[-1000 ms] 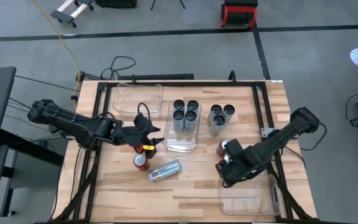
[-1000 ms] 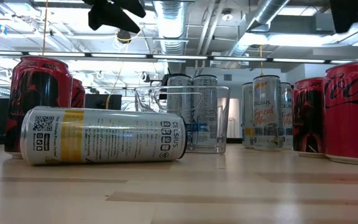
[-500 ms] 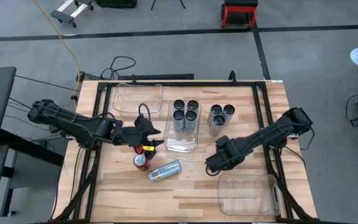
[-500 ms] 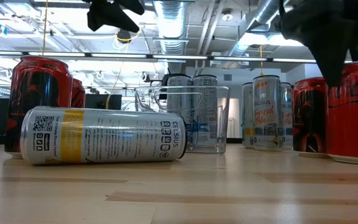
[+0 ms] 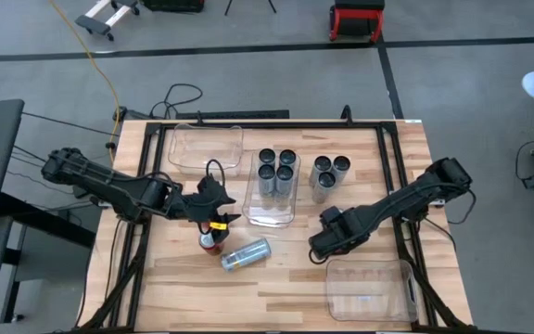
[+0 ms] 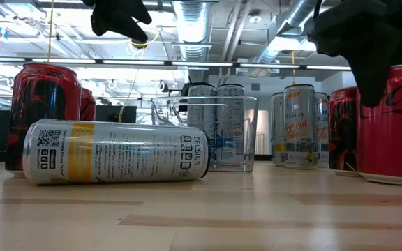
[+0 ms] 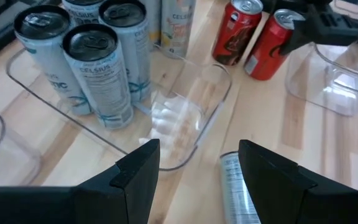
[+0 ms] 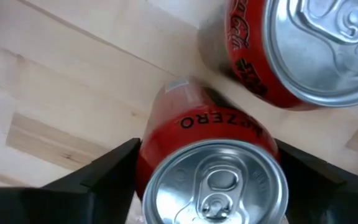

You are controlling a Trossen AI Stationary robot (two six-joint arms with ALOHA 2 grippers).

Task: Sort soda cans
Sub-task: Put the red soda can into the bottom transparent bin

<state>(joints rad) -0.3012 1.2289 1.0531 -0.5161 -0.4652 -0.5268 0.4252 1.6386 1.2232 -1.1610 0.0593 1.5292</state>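
- Dark left claw [image 5: 219, 213] hangs just left of the middle bin [image 5: 269, 216], beside the bin's lower end as seen from above. Its jaws stand apart with nothing between them.
- Red can [image 5: 210, 244] stands upright on the counter [image 5: 383, 153], left of the middle bin and past its lower end, partly under the left claw.
- Silver can [image 5: 246, 253] lies on its side just beside that red can, closer to the middle bin but not touching the bin.
- Clear empty bin [image 5: 205, 147] sits left of the middle bin's upper end, close beside it.
- The middle bin is clear plastic. It holds four silver-grey cans [image 5: 276, 168], all upright and packed together in its upper half, while its lower half is bare.
- Cluster of three cans [image 5: 328, 174] stands upright on the counter just right of the middle bin, outside it.
- Right claw [image 5: 325, 246] is right of the middle bin's lower end, low over the wood. It is closed around a gripped red can [image 8: 210, 177], with one finger against each side of the upright can.
- Second red can [image 8: 303, 50] stands upright next to the gripped one, nearly touching it.
- Another clear bin [image 5: 369, 289] lies right of the middle bin and well past its lower end, just beyond the right claw.
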